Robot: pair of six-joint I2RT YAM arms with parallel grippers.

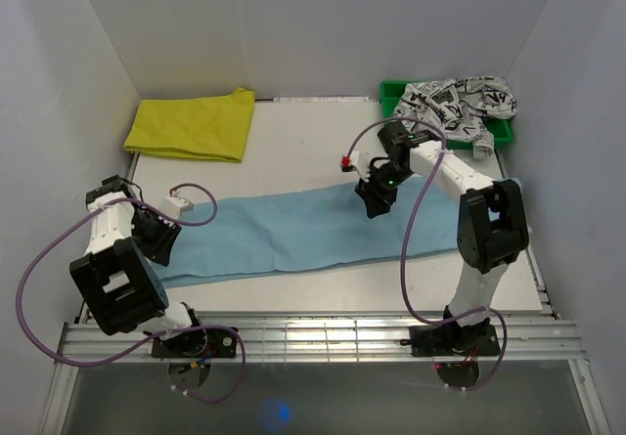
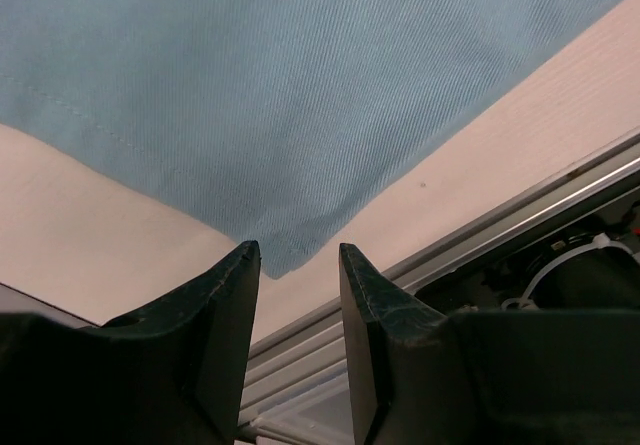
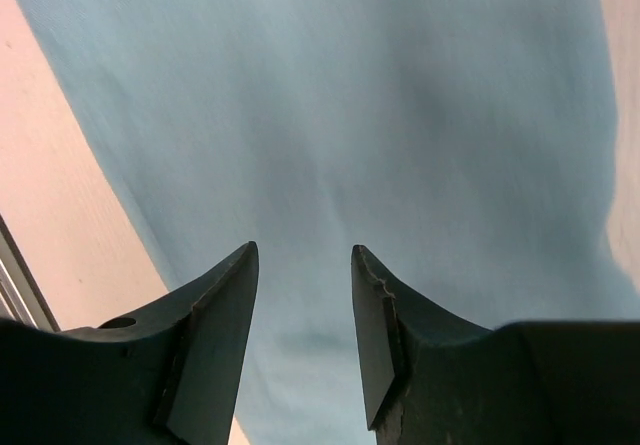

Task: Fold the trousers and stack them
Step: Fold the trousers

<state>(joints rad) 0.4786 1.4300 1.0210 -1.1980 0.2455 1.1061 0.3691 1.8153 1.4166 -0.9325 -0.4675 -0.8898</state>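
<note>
Left gripper: jaws part-way apart, nothing between them. It hangs low at the left end of the trousers. In the left wrist view the near corner of the cloth lies just ahead of the fingertips, not yet pinched.

Right gripper: jaws also apart and empty. It hovers over the right-hand part of the trousers with blue cloth spread flat beneath it. Whether the tips touch the fabric I cannot tell.

Trousers: a long, narrow, light blue strip lying flat across the middle of the desk, running from the left arm to under the right arm. They look already doubled lengthwise, leg on leg, though I can't make out the layers for certain.

Elsewhere: yellow garment folded at the far left corner. Printed garment heaped in the green bin at far right.

Step in hand, as I read it: between folds. The strip is laid out and neither arm holds anything, so the crosswise fold is not yet made.

Next move calls for: the left gripper to drop onto that corner and close through every layer, not just the top one. The right needs a matching pinch on the far edge or end. Both ends must then lift evenly, or the strip will twist or slide on the smooth desk.
</note>
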